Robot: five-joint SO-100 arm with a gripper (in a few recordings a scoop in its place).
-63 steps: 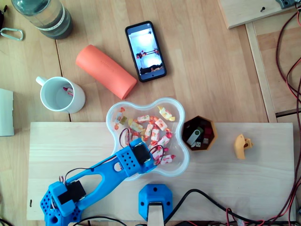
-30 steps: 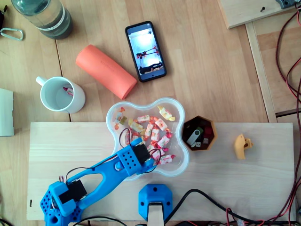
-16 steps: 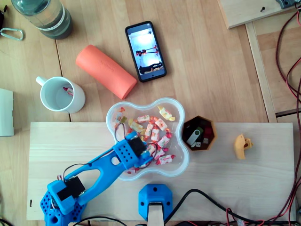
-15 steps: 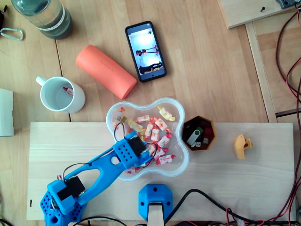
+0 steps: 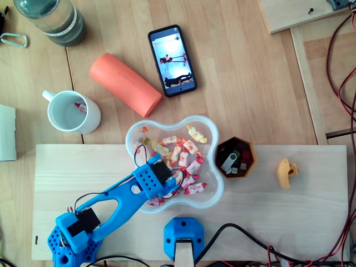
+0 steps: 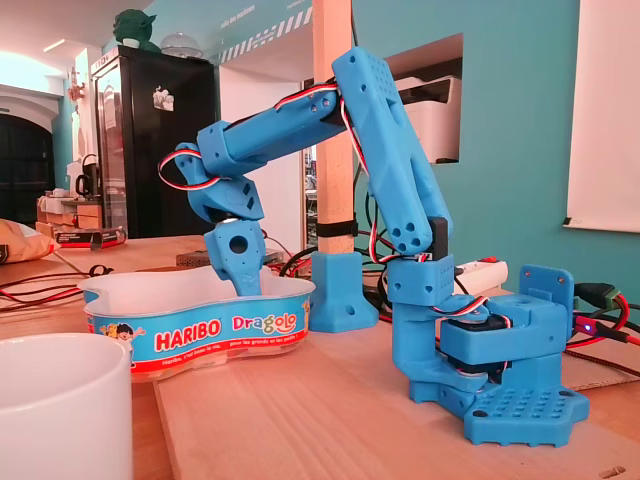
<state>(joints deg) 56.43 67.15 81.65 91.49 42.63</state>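
A clear clover-shaped Haribo tub (image 5: pixel 214 132) holds several wrapped candies (image 5: pixel 184 152). My blue arm reaches over the tub's near-left lobe, and the gripper (image 5: pixel 158 181) points down into it, hidden under the wrist from above. In the fixed view the gripper (image 6: pixel 242 278) dips behind the tub wall (image 6: pixel 200 326), so its fingertips and anything between them are hidden. A white mug (image 5: pixel 72 112) with one candy (image 5: pixel 81 107) inside stands left of the tub; its rim (image 6: pixel 60 400) fills the near corner of the fixed view.
An orange foam cylinder (image 5: pixel 125 83) and a phone (image 5: pixel 172 60) lie beyond the tub. A brown bowl of USB sticks (image 5: pixel 235 158) touches the tub's right side, with a small orange part (image 5: pixel 286 172) further right. A bottle (image 5: pixel 53 19) stands far left. Cables cross the board's near edge (image 5: pixel 261 245).
The wrist has turned almost in place over the tub's near-left lobe. Nothing else has moved.
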